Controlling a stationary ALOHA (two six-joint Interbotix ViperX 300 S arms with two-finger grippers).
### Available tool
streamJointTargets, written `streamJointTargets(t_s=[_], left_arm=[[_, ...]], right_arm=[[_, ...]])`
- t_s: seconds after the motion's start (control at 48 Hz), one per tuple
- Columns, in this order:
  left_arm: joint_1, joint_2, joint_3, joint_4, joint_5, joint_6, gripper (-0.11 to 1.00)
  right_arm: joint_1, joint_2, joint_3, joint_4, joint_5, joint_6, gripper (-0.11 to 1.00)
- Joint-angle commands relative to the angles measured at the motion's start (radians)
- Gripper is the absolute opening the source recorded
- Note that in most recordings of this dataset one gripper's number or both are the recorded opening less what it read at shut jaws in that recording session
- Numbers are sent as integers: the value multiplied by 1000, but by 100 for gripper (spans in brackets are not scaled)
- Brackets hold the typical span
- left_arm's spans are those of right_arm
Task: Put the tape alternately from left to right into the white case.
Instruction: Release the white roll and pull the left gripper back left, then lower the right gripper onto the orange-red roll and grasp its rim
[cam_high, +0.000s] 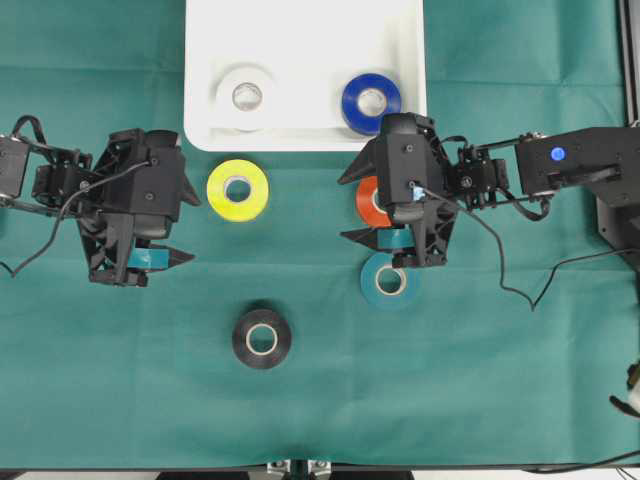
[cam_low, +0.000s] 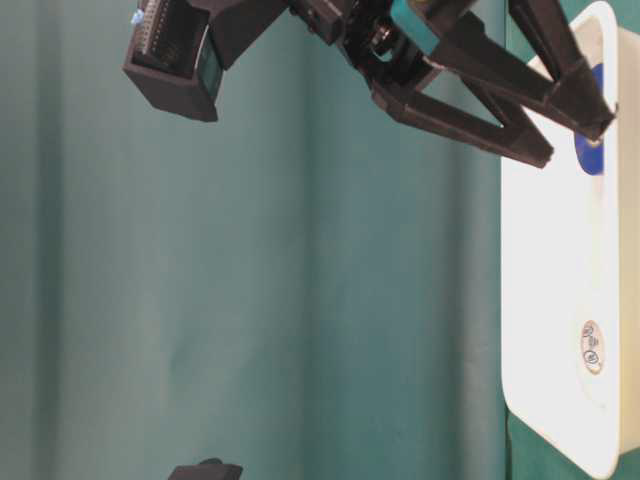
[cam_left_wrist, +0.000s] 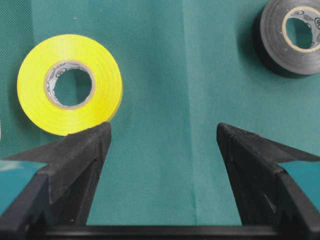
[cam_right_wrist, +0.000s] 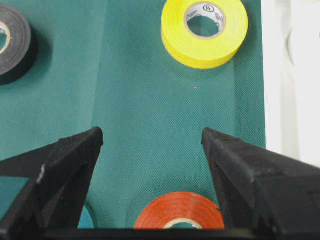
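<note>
case (cam_high: 300, 40): white roll (cam_high: 246, 96) + blue roll (cam_high: 371, 102) inside, top centre
left hand (cam_high: 170, 235): jaws apart, empty
right hand (cam_high: 365, 208): jaws apart, prob. empty, above red-orange roll (cam_high: 368, 205)

Only one mark reads clearly: a small "UL" mark in a circle, printed on the pale inner core of the yellow roll (cam_right_wrist: 205, 31), as the right wrist view shows it. The same core in the left wrist view carries print too blurred to read. The black roll's (cam_left_wrist: 295, 36) core bears small round logos, also illegible. The print on the white roll's core cannot be read.
</note>
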Motion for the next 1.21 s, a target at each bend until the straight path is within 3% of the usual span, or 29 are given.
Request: streamJointTargets(t_s=[0.0, 0.458, 0.854, 1.187], left_arm=[[-3, -18, -12, -2, -6, 0, 87], [-5, -18, -12, -2, -6, 2, 87], [-5, -18, -11, -2, -6, 2, 87], [-5, -15, -15, -2, -6, 2, 87]], right_arm=[[3, -9, -9, -2, -9, 0, 84], [5, -9, 0, 2, 31, 31, 84], [14, -17, 5, 2, 245, 120, 84], [29, -11, 15, 2, 290, 129, 84]])
